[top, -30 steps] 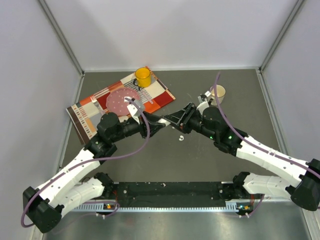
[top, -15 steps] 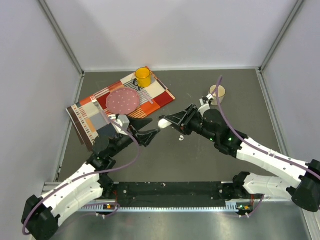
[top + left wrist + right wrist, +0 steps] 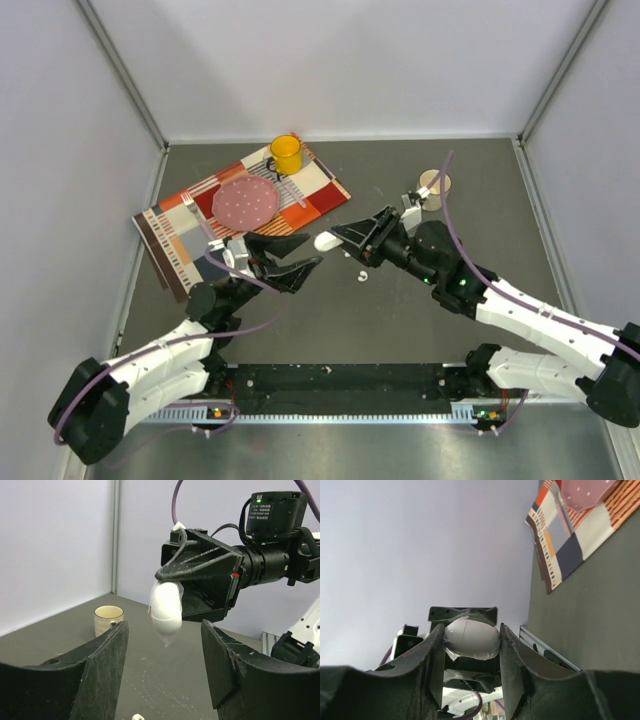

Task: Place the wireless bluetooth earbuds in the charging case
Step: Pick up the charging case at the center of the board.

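Note:
My right gripper (image 3: 330, 240) is shut on a white oval charging case (image 3: 323, 241) and holds it above the table. In the right wrist view the case (image 3: 471, 638) sits between the fingers (image 3: 434, 647), its seam closed. My left gripper (image 3: 303, 257) is open and empty, a short way left of the case and pointing at it. In the left wrist view the case (image 3: 166, 607) hangs from the right gripper, beyond my left gripper (image 3: 163, 635). Two white earbuds lie on the table below the right gripper; one also shows in the left wrist view (image 3: 135, 717). No black buds are in view.
A checked placemat (image 3: 180, 225) at the back left carries a pink plate (image 3: 245, 201), a yellow mug (image 3: 286, 153) and a fork (image 3: 196, 214). A beige cup (image 3: 434, 184) stands at the back right, also in the left wrist view (image 3: 108, 618). Walls enclose three sides.
My left gripper was at the case with the right one; it has let go, opened and drawn back to the left. The right gripper keeps the case, almost in place.

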`<state>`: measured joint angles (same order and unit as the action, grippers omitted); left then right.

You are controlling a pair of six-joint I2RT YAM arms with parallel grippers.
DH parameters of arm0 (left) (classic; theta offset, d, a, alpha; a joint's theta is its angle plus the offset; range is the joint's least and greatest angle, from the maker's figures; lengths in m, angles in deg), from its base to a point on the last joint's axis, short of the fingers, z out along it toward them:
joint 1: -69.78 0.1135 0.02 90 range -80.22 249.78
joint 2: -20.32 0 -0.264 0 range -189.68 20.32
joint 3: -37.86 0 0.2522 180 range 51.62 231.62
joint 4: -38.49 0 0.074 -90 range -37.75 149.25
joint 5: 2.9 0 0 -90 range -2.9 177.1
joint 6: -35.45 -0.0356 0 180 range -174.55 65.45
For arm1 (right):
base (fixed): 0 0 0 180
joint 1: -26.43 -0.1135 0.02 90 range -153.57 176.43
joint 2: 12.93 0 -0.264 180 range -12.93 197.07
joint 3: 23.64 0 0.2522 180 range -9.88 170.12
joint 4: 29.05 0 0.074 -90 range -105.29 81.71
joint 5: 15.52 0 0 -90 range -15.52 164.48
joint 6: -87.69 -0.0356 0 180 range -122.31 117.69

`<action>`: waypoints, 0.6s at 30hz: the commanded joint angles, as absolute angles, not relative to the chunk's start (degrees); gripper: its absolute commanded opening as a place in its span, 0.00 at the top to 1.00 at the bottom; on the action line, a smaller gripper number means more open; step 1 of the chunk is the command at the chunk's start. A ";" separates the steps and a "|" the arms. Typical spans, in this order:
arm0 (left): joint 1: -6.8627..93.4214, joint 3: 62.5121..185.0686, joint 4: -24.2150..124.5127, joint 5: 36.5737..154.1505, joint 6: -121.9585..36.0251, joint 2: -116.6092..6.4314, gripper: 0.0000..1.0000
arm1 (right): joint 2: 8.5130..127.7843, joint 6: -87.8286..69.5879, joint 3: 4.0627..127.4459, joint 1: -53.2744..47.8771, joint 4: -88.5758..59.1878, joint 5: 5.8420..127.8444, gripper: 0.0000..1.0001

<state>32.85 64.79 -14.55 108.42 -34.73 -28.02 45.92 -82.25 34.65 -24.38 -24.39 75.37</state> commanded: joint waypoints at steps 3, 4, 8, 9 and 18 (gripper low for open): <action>32.51 65.86 -27.89 111.45 -30.47 -33.20 0.36 | 45.69 -83.43 33.72 -24.81 -32.42 73.17 1.00; 32.43 65.69 -28.16 110.92 -30.38 -33.82 0.36 | 45.60 -83.78 33.19 -24.72 -32.86 73.17 1.00; 32.34 66.30 -28.34 110.39 -30.73 -34.52 0.36 | 45.78 -84.57 32.84 -24.72 -33.39 72.90 1.00; 32.25 66.56 -28.43 110.22 -30.73 -34.79 0.36 | 45.87 -84.75 32.66 -24.72 -33.92 72.73 1.00; 31.55 68.76 -30.45 109.34 -30.55 -37.51 0.39 | 47.18 -86.59 32.22 -24.81 -36.03 71.41 1.00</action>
<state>32.09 66.36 -21.42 110.08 -31.24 -36.39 46.68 -85.39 32.80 -24.38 -31.82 72.51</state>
